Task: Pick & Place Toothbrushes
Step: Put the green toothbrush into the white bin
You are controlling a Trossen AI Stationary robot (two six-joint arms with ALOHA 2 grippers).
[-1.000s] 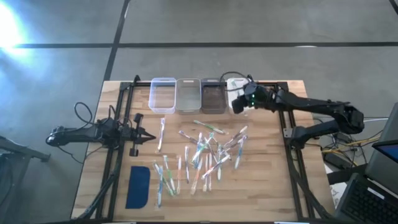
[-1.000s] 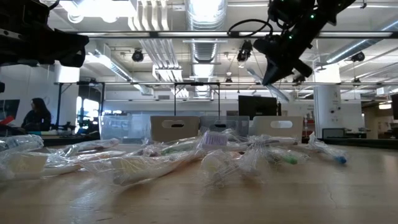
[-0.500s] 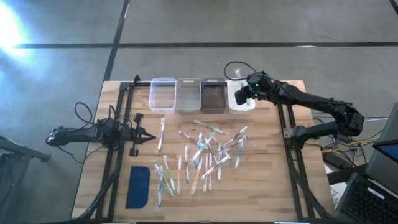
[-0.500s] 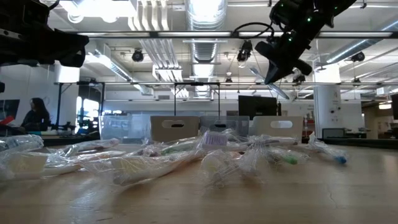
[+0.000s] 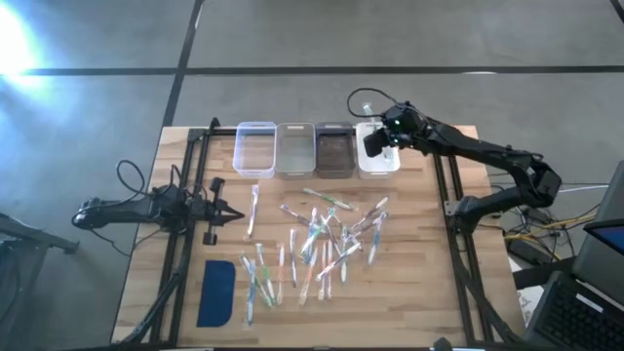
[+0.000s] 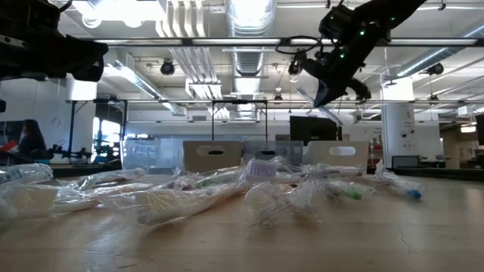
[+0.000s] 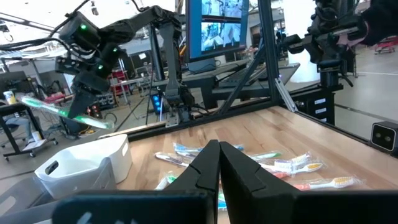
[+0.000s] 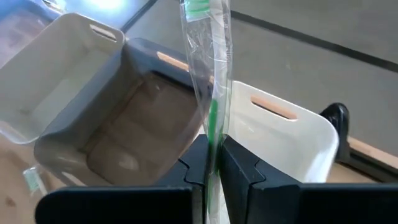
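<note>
Several wrapped toothbrushes [image 5: 317, 239] lie loose in the middle of the wooden table. Along the far edge stand a clear bin [image 5: 255, 148], a pale grey bin [image 5: 295, 148], a dark bin [image 5: 334, 148] and a white bin [image 5: 381, 168]. My right gripper [image 5: 375, 144] hangs above the white bin [image 8: 280, 137], shut on one green-and-clear wrapped toothbrush [image 8: 208, 62]. My left gripper [image 5: 234, 214] waits shut at the table's left side, touching nothing. My right gripper pinches the wrapped toothbrush between its two fingers at a stretch of its handle [image 8: 214, 124], through the clear wrapper. The fingers slant down from the table's right side. The brush [image 7: 62, 112] is lifted clear and tilted, sticking out on both sides of the fingers above the white bin [image 7: 87, 165].
A flat dark-blue pad [image 5: 216, 292] lies near the front left corner. Black frame rails [image 5: 185, 195] run along both sides of the table. Bare wood shows between the bins and the pile.
My right gripper has carried the toothbrush toward the table's far edge, from the near rim of the white bin to above it. It has stayed shut on the brush, which is still clear of everything.
</note>
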